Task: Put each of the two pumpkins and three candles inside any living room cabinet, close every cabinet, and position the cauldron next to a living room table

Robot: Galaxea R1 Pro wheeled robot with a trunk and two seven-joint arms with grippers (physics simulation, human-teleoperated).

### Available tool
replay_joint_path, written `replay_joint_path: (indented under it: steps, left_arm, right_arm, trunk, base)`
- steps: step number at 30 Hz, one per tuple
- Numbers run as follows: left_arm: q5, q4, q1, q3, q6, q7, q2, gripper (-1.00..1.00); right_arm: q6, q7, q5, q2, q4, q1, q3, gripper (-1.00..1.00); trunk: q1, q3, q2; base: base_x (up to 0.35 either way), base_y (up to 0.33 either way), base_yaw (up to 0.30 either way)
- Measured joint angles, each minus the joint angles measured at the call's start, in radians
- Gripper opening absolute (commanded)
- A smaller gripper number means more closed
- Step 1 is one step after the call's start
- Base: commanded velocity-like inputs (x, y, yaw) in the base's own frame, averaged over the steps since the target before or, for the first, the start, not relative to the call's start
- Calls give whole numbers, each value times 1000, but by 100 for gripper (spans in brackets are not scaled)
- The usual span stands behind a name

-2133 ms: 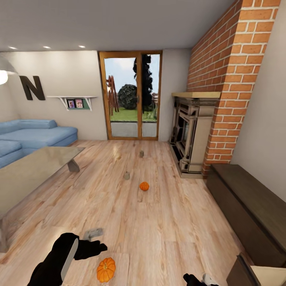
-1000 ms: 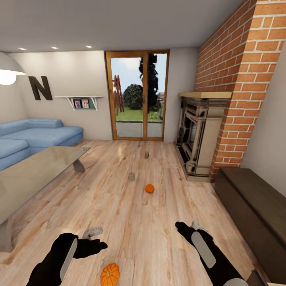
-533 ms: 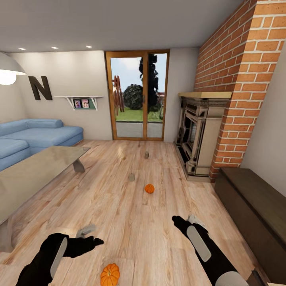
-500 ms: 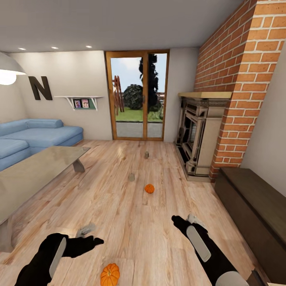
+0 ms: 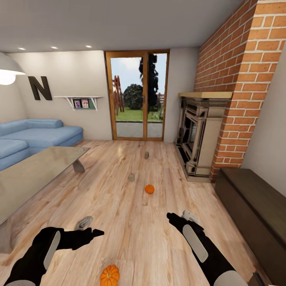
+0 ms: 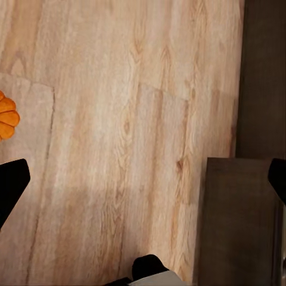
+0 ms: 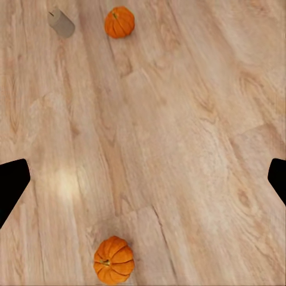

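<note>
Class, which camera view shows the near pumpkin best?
The right wrist view: the near pumpkin lies whole, ribs and stem visible. The head view cuts it at the picture's bottom edge; the left wrist view catches just a sliver.

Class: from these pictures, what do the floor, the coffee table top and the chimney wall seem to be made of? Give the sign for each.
Floor: pale wood planks, satin; grain and board seams show.
Table top: probably glass, glossy; it mirrors the room and looks grey-tinted.
Chimney wall: red brick, matte; pale mortar lines between the courses.
</note>
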Motion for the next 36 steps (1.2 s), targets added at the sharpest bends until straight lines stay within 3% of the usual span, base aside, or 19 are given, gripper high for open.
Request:
replay_joint_path:
  steps: [9, 23, 36]
  left_arm:
    - [1, 2, -2, 2, 1, 0, 4, 100]
    - [1, 2, -2, 2, 3, 1, 2, 100]
    - [1, 2, -2, 3, 3, 1, 2, 100]
  right_arm:
    - [-2, 1, 0, 6, -4, 0, 47, 100]
    - [-5, 0, 1, 7, -4, -1, 58, 100]
    - [-4, 1, 1, 7, -4, -1, 58, 100]
  trunk:
    - [0, 0, 0]
    - [0, 0, 0]
    - [50, -41, -91]
  base:
    - [183, 0, 0]
    - [73, 50, 0]
    - [0, 0, 0]
